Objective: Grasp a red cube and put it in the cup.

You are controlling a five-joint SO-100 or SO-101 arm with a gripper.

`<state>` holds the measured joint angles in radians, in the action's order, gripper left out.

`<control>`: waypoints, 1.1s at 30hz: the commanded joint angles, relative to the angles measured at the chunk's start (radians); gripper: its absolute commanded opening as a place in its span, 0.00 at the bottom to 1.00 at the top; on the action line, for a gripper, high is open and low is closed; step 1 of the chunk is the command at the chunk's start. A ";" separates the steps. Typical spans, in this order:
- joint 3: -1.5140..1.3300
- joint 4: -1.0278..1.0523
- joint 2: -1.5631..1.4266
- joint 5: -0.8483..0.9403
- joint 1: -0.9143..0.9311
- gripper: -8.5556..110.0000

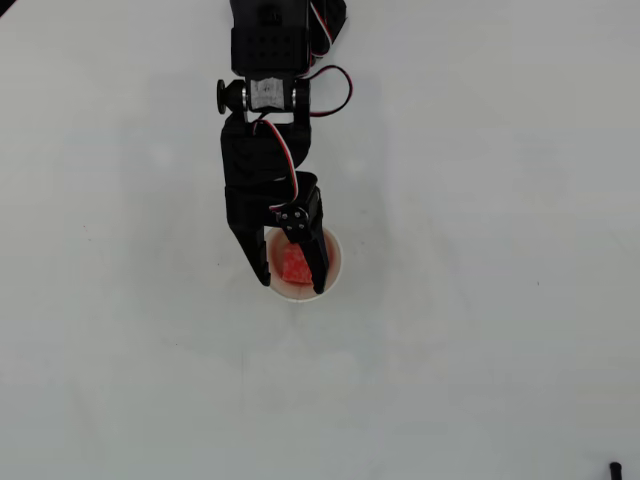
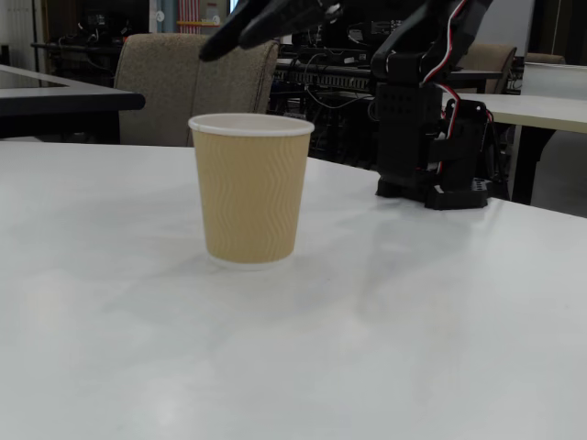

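Observation:
The cup (image 1: 337, 262) stands on the white table, white-rimmed from above. In the fixed view, the cup (image 2: 252, 192) has a tan ribbed outside. The red cube (image 1: 292, 265) shows inside the cup's mouth, between my two black fingers. It does not show in the fixed view, where nothing red is held at the fingers. My gripper (image 1: 292, 287) hangs over the cup with its jaws apart, pointing toward the bottom of the overhead view. In the fixed view, my gripper (image 2: 229, 41) hovers just above the cup's rim.
The arm's base (image 2: 431, 137) stands on the table behind and right of the cup. A small black object (image 1: 615, 468) lies at the table's bottom right corner. A chair (image 2: 183, 82) and other tables stand beyond the far edge.

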<state>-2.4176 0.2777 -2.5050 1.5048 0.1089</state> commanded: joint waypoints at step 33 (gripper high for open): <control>-0.371 -0.204 -0.265 -0.775 0.331 0.10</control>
<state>-2.7688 0.1150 -2.6998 0.8115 0.4172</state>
